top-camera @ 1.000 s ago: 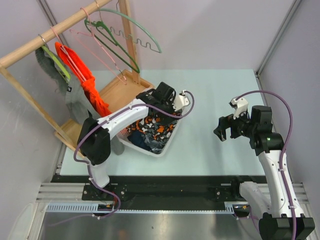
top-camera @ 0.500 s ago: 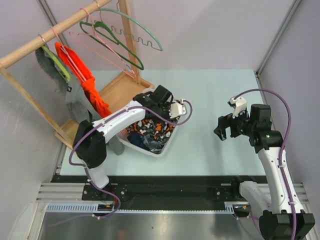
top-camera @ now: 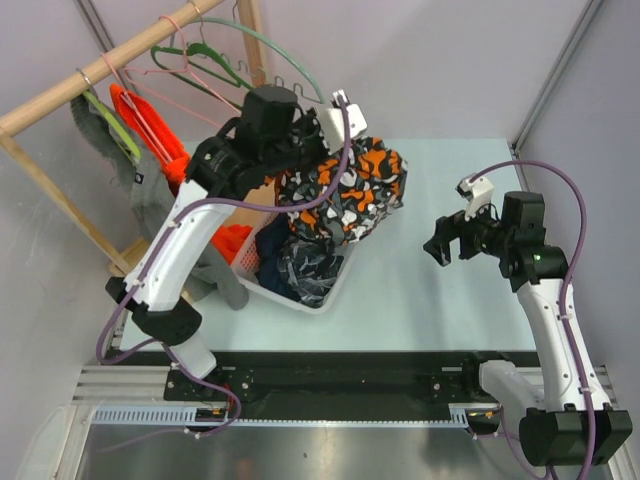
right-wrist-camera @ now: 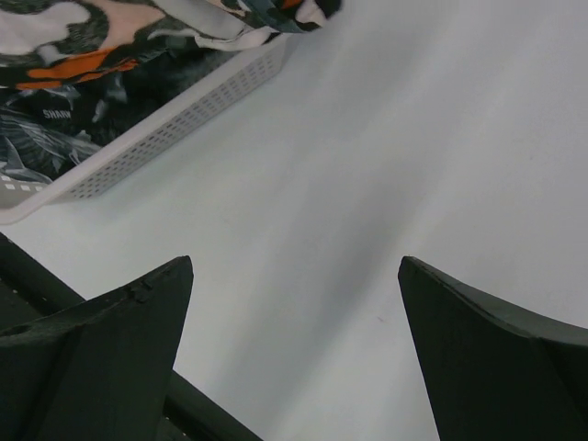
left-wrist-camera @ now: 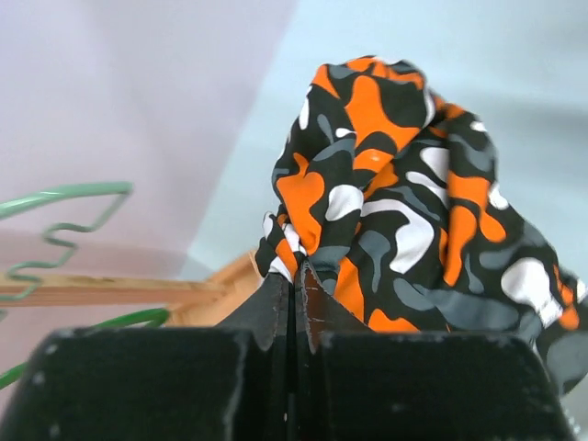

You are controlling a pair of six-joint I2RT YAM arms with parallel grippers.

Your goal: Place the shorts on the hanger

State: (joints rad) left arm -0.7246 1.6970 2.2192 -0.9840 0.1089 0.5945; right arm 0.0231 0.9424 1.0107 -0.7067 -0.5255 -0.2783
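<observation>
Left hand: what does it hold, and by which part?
The left hand is shut on the shorts, pinching a bunched fold of cloth; whether it is waistband or leg cannot be told. The right hand holds nothing.

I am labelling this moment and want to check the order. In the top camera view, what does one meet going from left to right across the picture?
orange garment → shorts → right gripper

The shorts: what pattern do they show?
Shorts: dark with orange, white, grey blobs; best in left wrist view.
</observation>
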